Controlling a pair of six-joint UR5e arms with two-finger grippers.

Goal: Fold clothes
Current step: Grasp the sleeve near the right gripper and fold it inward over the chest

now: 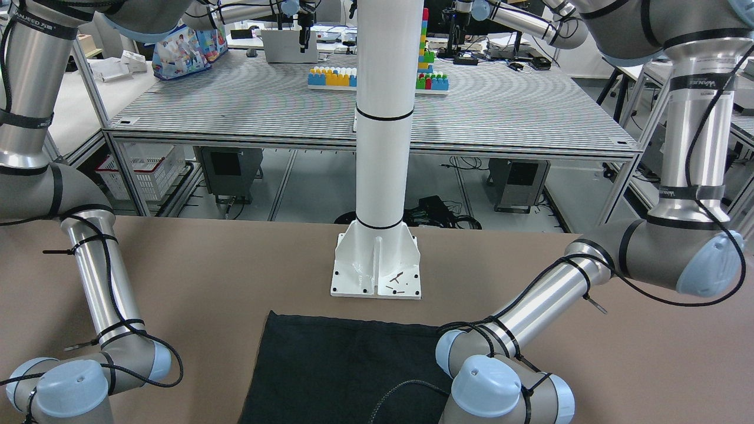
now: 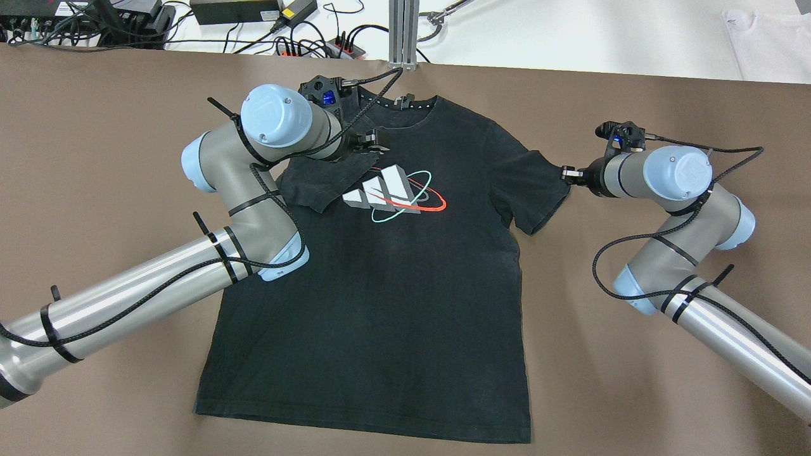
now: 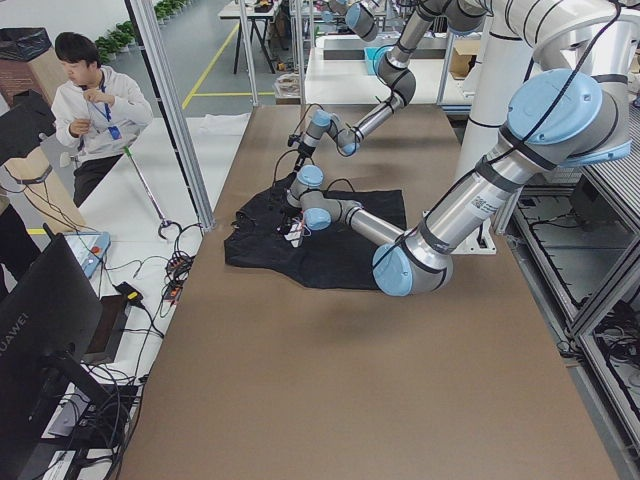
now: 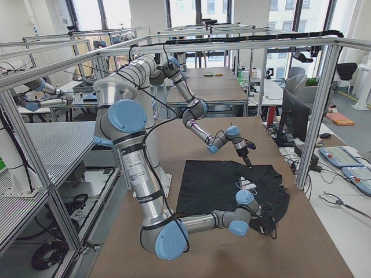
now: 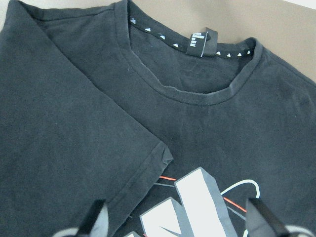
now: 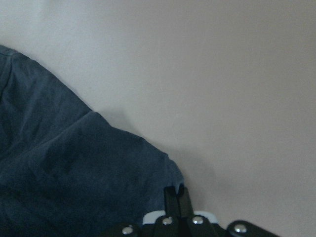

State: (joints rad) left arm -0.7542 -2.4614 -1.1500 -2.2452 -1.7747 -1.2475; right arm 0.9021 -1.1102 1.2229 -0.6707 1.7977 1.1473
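On the brown table (image 2: 95, 158) a black T-shirt (image 2: 405, 285) lies flat with the front up. I use the printed logo (image 2: 393, 193) on its chest as the landmark. Just beside the logo, toward the robot's left, the folded sleeve (image 2: 323, 183) is laid over the chest, with its hem close to the print. Beyond the logo, away from the robot, is the collar (image 2: 405, 101). Well apart from the logo, toward the robot's right, the flat sleeve (image 2: 535, 190) spreads out on the table.

The left gripper (image 2: 375, 142) hangs over the folded sleeve, just beside the logo, with its fingers (image 5: 96, 219) apart and nothing between them. The right gripper (image 2: 566, 172) is at the outer corner of the flat sleeve, its fingers together and pinching the hem.

I judge that the next step is to bring this sleeve toward the logo. The pinch takes only a little cloth, so the hem may slip out during the pull. If the gripper lifts too high or moves too fast, it may drag the whole shirt and disturb the folded sleeve.
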